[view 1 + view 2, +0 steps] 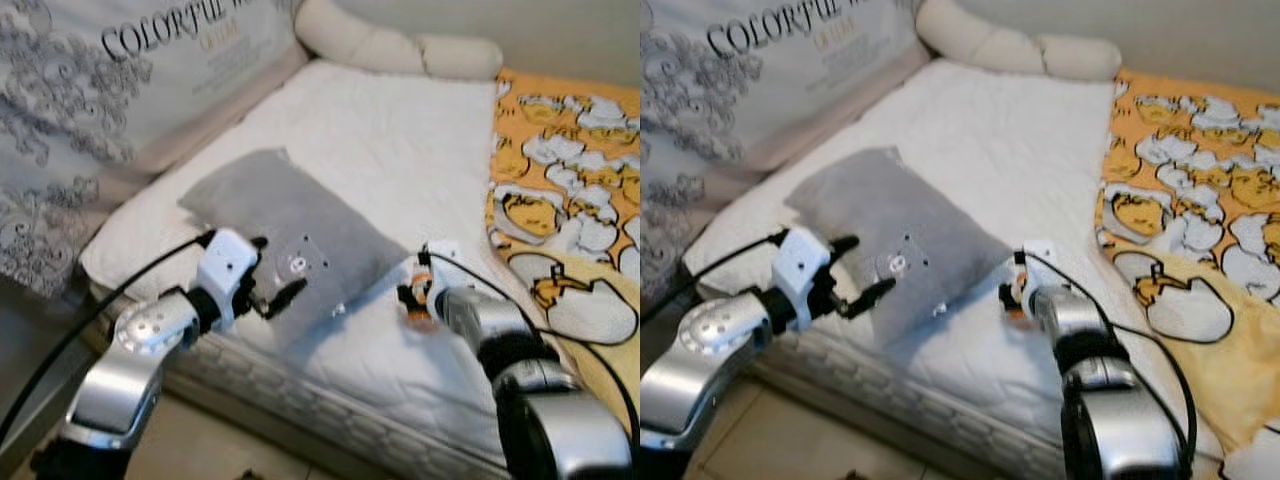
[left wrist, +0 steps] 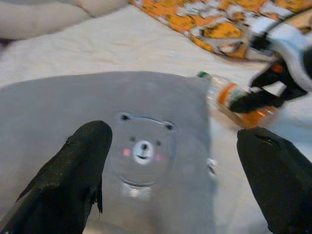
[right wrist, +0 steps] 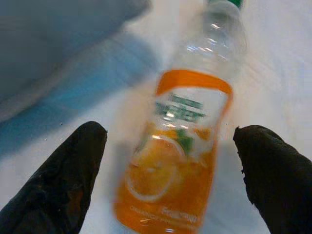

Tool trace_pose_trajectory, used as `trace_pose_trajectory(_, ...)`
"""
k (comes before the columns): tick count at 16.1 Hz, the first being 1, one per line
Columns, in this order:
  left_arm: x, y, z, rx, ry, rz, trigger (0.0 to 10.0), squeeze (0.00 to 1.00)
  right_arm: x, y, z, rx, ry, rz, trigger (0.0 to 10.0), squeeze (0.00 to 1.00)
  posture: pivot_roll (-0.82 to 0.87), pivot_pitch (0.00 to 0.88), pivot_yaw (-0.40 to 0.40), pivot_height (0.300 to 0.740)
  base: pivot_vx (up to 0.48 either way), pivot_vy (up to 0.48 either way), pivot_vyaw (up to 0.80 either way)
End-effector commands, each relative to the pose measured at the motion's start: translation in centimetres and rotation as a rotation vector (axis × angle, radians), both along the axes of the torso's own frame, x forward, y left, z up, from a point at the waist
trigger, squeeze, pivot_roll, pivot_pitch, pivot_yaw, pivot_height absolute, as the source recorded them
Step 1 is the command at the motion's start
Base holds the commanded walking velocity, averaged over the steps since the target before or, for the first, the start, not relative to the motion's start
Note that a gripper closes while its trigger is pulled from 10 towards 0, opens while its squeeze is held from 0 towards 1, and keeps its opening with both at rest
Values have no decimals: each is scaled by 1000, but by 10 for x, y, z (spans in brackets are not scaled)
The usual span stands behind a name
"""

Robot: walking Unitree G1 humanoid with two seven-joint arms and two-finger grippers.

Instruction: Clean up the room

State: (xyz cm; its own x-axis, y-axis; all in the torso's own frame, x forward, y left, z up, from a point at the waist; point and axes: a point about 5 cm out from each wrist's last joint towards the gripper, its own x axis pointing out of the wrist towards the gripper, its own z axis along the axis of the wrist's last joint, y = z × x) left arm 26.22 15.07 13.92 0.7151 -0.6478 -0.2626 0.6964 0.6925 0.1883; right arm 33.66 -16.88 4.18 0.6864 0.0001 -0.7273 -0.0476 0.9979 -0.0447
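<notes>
— Where are you?
— In a home bedroom. I stand before a bed (image 1: 400, 150) with white quilted bedding, a grey bear-face pillow (image 1: 285, 235) near me, an orange cartoon blanket (image 1: 570, 200) at right, cream bolsters (image 1: 400, 45) far.

One grey pillow (image 1: 290, 235), one orange bottle (image 3: 175, 156), two hands, left (image 1: 272, 278), right (image 1: 415, 295)

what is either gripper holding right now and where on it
Nothing is held. The right gripper is open, its fingers either side of the orange bottle on the bed. The left gripper is open over the grey pillow.
</notes>
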Motion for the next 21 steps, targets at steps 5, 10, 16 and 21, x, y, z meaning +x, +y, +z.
trace_pose_trajectory(5, -6, -7, 5, 24, 8, -70, 10000, 0, -7, -12, -12, -19, 55, -76, 9961, 0, 78, 0, 18, 740, 0, 0, 0)
trace_pose_trajectory(10, -6, -7, 3, 28, 24, -77, 10000, 0, -9, -11, -16, 128, 51, -167, 0, 0, 79, 0, 20, 740, 0, 0, 0)
trace_pose_trajectory(16, -6, -9, 2, 33, 40, -97, 10000, 0, -20, -13, -27, 181, 103, -248, 0, 0, 76, 0, 25, 740, 0, 0, 0)
trace_pose_trajectory(21, -6, -4, 1, 38, 29, -59, 10000, 0, -10, -19, -16, 242, -25, -280, 0, 0, 78, 0, 17, 740, 0, 0, 0)
